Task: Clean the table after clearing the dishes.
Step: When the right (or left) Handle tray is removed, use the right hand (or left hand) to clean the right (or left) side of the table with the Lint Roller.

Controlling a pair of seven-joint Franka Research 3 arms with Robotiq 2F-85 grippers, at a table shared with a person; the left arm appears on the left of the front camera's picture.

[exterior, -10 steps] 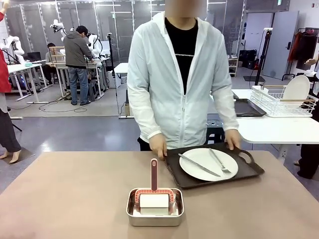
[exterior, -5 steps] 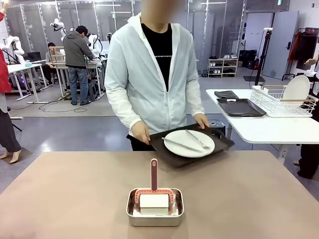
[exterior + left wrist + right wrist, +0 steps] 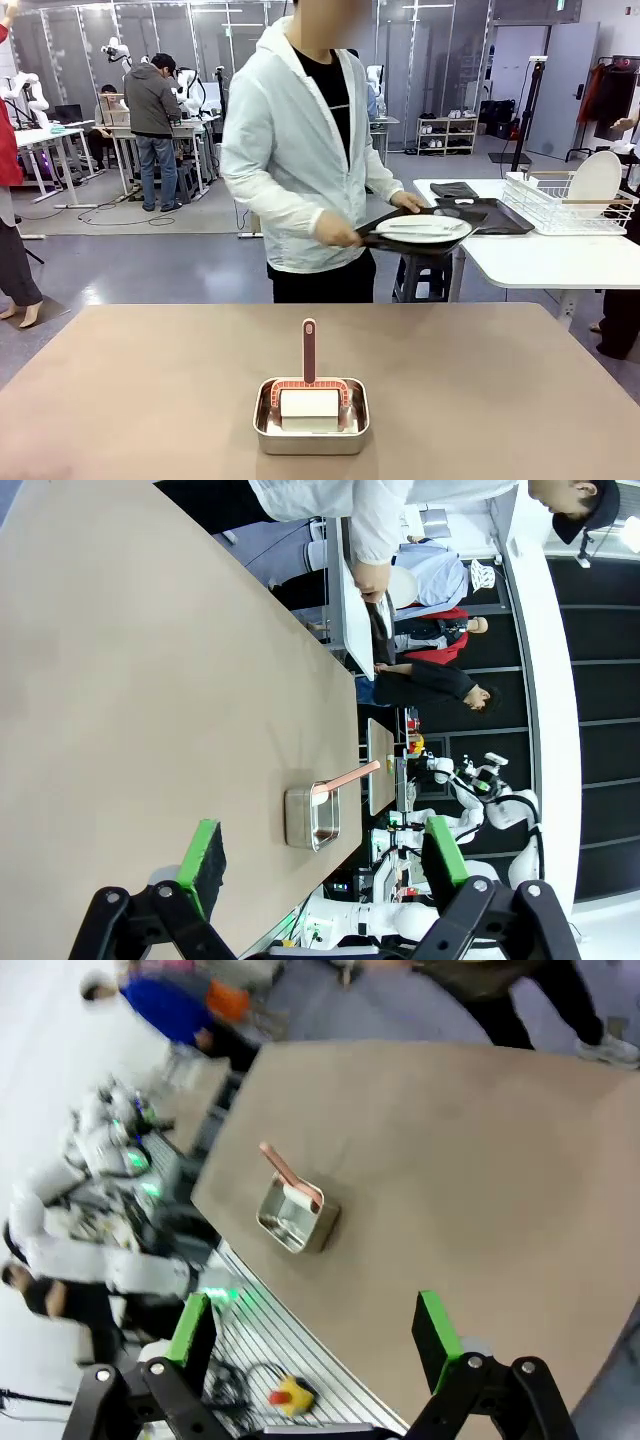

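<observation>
While the person (image 3: 290,150) holds the tray (image 3: 372,232) with a plate (image 3: 423,228) beside a side table (image 3: 540,262), a steel pan (image 3: 311,437) with a wiper (image 3: 310,402) stands on the table (image 3: 150,380); its upright handle (image 3: 309,350) seems stiff, light, good to grasp. The left gripper (image 3: 320,840) and right gripper (image 3: 313,1325) are spread, empty

Cutlery (image 3: 420,226) on plate (image 3: 432,237) indistinct.

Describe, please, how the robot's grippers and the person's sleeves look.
The left gripper and the right gripper are black, with angular bolted linkages and two fingers faced in bright green. The person's sleeves are long and white, part of a jacket over a black top.
</observation>
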